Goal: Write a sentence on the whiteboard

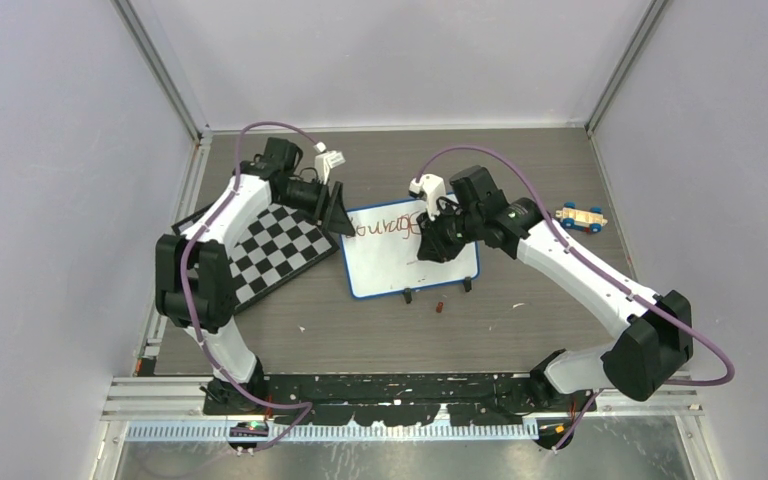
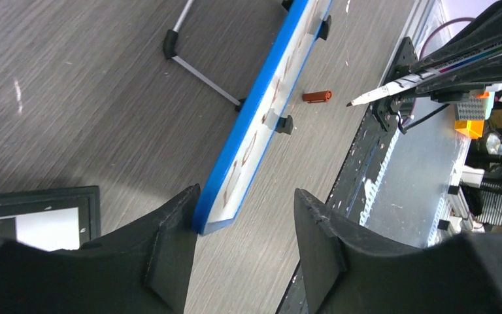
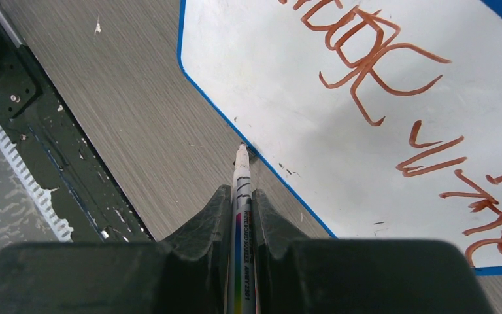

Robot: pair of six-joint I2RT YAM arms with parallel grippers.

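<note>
Top external view: the whiteboard (image 1: 410,262) lies mid-surface (image 1: 360,340) between the arms, the brownish-red sentence (image 1: 388,226) begun along its far edge.
Right gripper (image 3: 240,195) fingers clamp the marker (image 3: 241,171), tip clear of the writing face, near its edge; left gripper (image 2: 245,199) fingers stand wide astride a board corner. Best to pinch that corner first, then lower the tip lightly under the written words.

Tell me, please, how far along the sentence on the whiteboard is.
Done: brownish-red words of the sentence run along the far edge of the whiteboard. In hand: the right end effector grips the marker, tip by the blue frame; the left end effector straddles a corner, open. Left: most of the surface is blank, and the cap lies off.
</note>
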